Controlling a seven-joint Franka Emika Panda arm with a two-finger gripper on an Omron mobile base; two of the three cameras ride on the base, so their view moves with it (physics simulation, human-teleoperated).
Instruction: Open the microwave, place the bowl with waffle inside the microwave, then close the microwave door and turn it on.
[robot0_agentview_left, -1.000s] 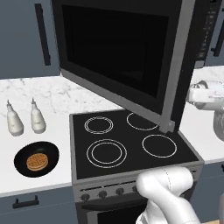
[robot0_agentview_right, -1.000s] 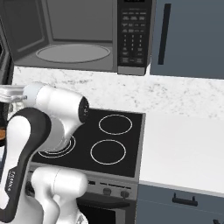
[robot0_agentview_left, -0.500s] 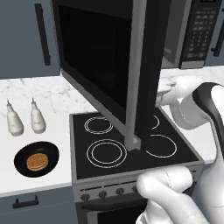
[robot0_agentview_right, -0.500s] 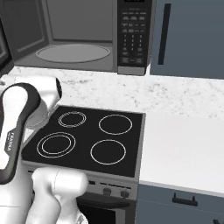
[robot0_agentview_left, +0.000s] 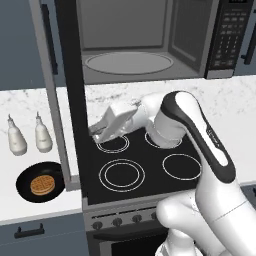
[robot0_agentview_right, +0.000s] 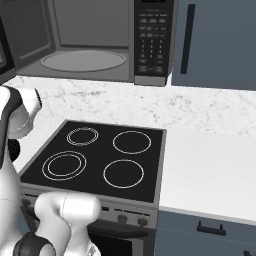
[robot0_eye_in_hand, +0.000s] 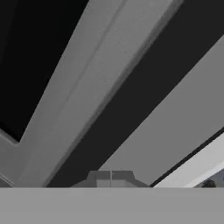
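The microwave (robot0_agentview_left: 125, 25) stands open above the stove, its grey interior and glass turntable (robot0_agentview_left: 127, 62) showing, also in the right base view (robot0_agentview_right: 82, 30). The microwave door (robot0_agentview_left: 72, 100) is swung far out to the left and appears edge-on. My gripper (robot0_agentview_left: 93, 133) is shut, high above the stove, right beside the door's inner face. In the hand view the gripper (robot0_eye_in_hand: 111, 177) has its tips together, close against the door frame (robot0_eye_in_hand: 87, 87), holding nothing. The black bowl (robot0_agentview_left: 22, 175) with the waffle (robot0_agentview_left: 41, 185) sits on the counter left of the stove.
Two white bottles (robot0_agentview_left: 16, 140) (robot0_agentview_left: 43, 139) stand behind the bowl. The black stovetop (robot0_agentview_right: 100, 155) has a marble counter (robot0_agentview_right: 210, 170) at its right. The button panel (robot0_agentview_right: 152, 40) is at the microwave's right; a blue-grey cabinet with a black handle (robot0_agentview_right: 187, 37) is beyond it.
The microwave door has swung from partly open to wide open on the left. My arm has swept left across the stove with it, staying shut.
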